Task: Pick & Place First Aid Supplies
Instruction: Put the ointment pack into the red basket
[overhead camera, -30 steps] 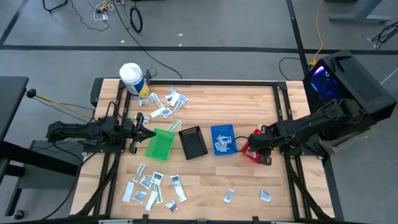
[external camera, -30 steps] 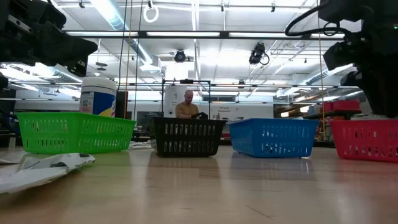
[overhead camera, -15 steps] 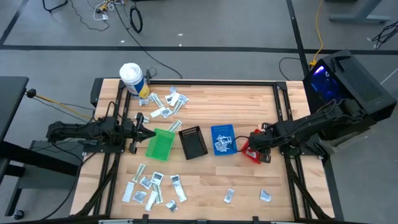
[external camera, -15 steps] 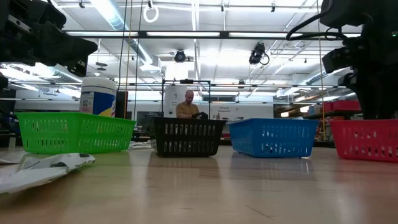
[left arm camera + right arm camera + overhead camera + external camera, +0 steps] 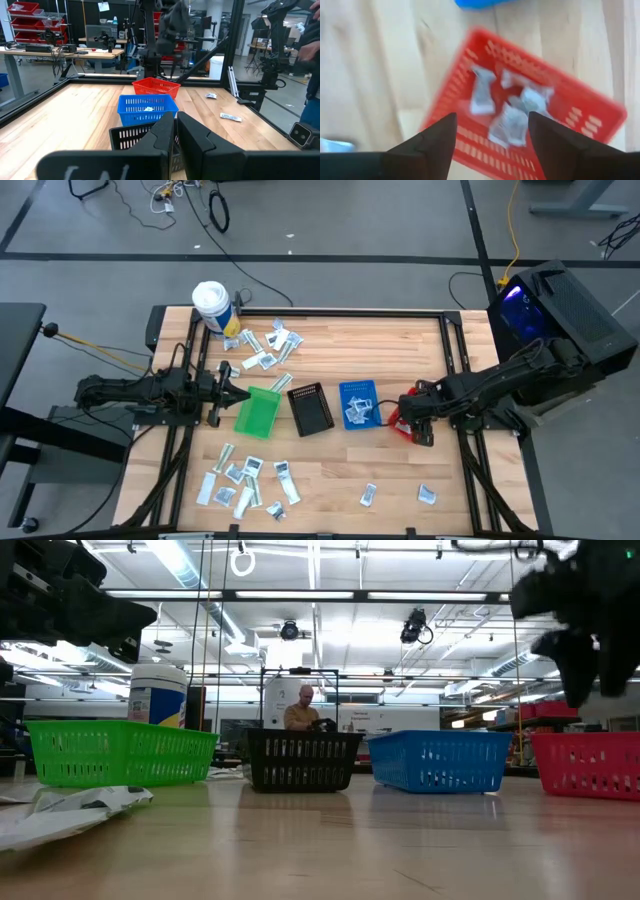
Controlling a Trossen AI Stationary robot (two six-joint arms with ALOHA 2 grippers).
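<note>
The sachets (image 5: pixel 509 122) I'm sorting already lie in a small heap inside the red bin (image 5: pixel 600 125), and my right tool (image 5: pixel 492 142) hangs just above it with its fingers spread wide and empty; if I sink or swing low here, a finger could catch the bin's rim and drag or tip it. My left tool (image 5: pixel 222 392) waits pinched shut beside the green bin (image 5: pixel 258 412). The overhead camera shows the sachets left loose on the surface (image 5: pixel 330 470); the wrist camera shows what's in the red bin.
</note>
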